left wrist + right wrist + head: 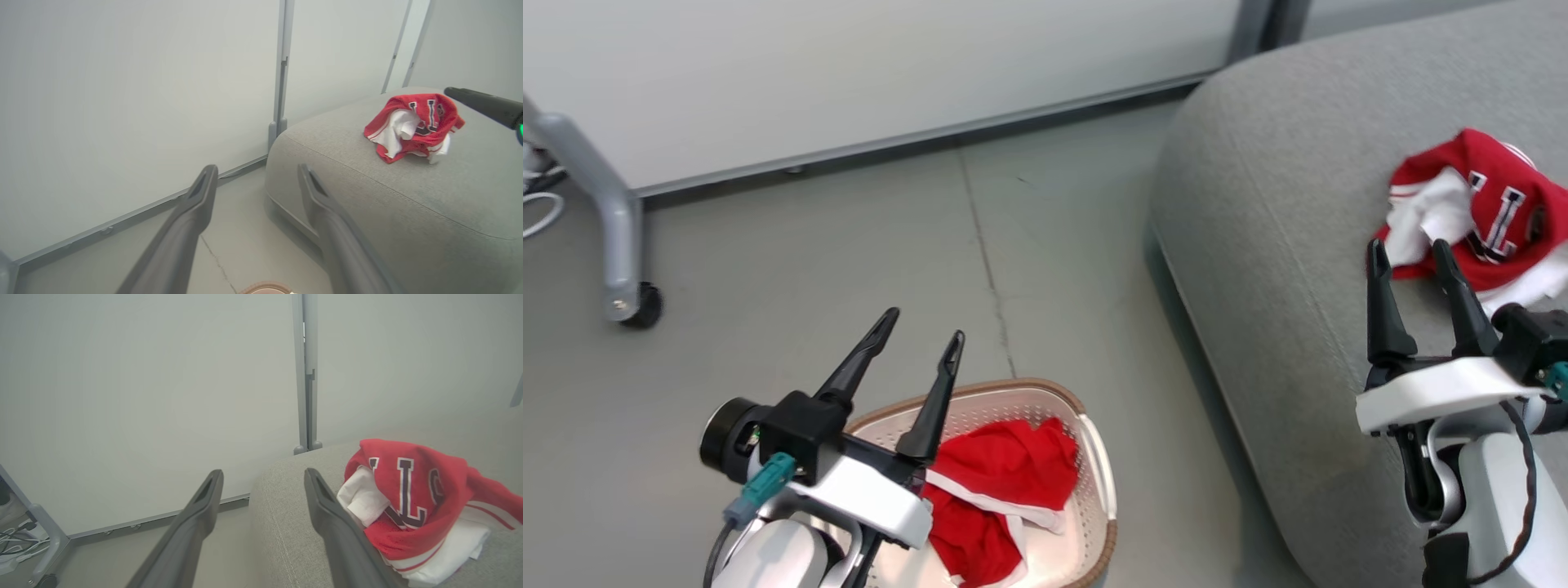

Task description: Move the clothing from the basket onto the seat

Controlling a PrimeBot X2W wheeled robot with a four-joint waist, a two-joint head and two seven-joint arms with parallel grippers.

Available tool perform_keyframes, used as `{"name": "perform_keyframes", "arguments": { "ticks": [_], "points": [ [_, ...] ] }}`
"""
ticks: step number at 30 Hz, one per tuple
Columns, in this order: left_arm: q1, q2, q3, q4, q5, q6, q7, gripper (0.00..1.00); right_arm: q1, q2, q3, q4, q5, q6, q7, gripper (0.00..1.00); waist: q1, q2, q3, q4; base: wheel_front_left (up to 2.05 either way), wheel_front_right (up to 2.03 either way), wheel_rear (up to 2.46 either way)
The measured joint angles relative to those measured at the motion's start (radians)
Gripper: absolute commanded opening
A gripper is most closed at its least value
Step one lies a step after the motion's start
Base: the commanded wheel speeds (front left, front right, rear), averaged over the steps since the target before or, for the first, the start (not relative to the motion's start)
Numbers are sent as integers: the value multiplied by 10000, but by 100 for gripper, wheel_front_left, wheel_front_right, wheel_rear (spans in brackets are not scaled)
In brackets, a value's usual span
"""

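Your left gripper (927, 322) is hovering spread above the basket (1096, 445) (red garment (1005, 474) inside); your right gripper (1408, 245) is gaping just beside the lettered jersey (1499, 204) on the seat (1274, 204).

I see one red piece of clothing (1001, 478) with white trim lying crumpled inside the basket (1013, 402). The basket is an oval white perforated tub with a brown woven-look rim, upright, near me and left of the seat (1274, 245). On that big grey cushion, far right, a lettered garment (1494, 204), red with white panels and dark letters, lies bunched.
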Motion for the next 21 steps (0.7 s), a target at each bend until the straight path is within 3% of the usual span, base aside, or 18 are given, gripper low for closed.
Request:
{"name": "perform_keyframes", "arguments": {
  "ticks": [12,21],
  "points": [
    [705,10,1018,447,-617,621,-454,100,1234,0,535,-1877,-2,0,832,100,0,0,-853,1488,0,0,0],
    [1317,59,1908,568,-867,934,-665,100,2190,-6,681,-2819,-59,0,1252,100,0,0,-1411,1927,0,0,0]
  ]
}}
